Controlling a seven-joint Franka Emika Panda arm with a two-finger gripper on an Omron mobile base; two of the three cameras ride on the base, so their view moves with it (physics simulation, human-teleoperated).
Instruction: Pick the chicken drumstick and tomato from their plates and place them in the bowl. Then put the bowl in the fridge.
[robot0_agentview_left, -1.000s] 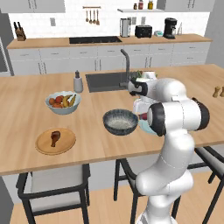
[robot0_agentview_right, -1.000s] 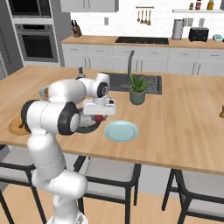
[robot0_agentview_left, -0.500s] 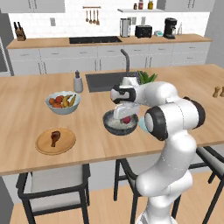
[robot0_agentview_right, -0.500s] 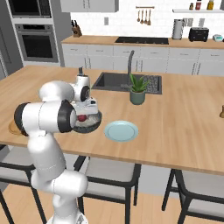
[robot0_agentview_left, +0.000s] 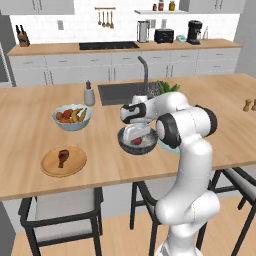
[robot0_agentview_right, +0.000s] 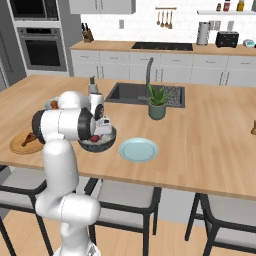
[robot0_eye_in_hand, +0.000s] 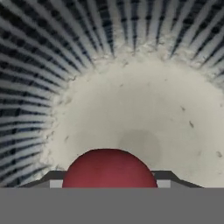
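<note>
Gripper (robot0_agentview_left: 135, 139), jaws pinching the tomato (robot0_eye_in_hand: 109, 168), poised over the bowl (robot0_eye_in_hand: 131, 113); its pale floor lies directly beyond them, so release low to avoid bounce.

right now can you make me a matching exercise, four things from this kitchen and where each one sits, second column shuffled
Things:
1. tomato
2. chicken drumstick
3. light-blue plate
4. potted plant

Places:
A. on the tan wooden plate
B. bare on the island, beside the bowl
C. between the tool's fingers, over the bowl's speckled inside
D. by the sink

Pairs: 1-C, 2-A, 3-B, 4-D
</note>
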